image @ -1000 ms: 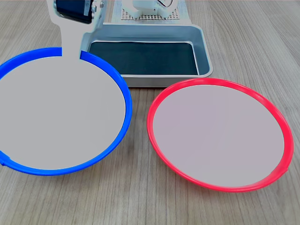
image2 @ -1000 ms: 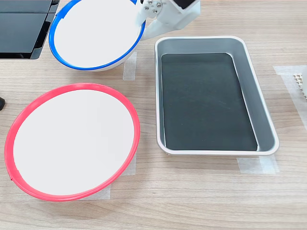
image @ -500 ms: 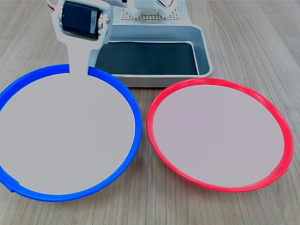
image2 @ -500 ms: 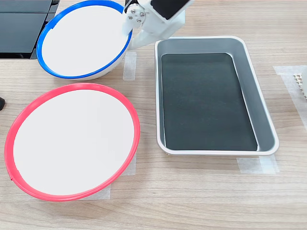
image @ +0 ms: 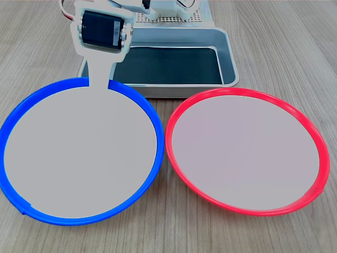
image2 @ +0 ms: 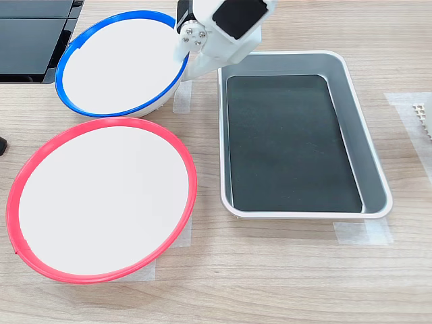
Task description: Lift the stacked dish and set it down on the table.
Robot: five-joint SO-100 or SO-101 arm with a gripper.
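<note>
I've got the gripper (image: 98, 79) clamped on the far rim of the stacked dish (image: 79, 150), at the upper left in both exterior views. Over the last second the dish has dropped and levelled out, beside the red-rimmed plate (image: 246, 150) and just off the metal tray (image2: 300, 138). It looks about down on the table (image2: 270, 270), so I judge releasing comes next.

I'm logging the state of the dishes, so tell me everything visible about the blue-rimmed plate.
The blue-rimmed plate is large, round and shallow, with a bright blue rim, a pale grey-white centre and a plastic look. It sits roughly level on or just above the table, close beside the red-rimmed plate and near the metal tray. The end effector meets its far rim in the first exterior view.
</note>
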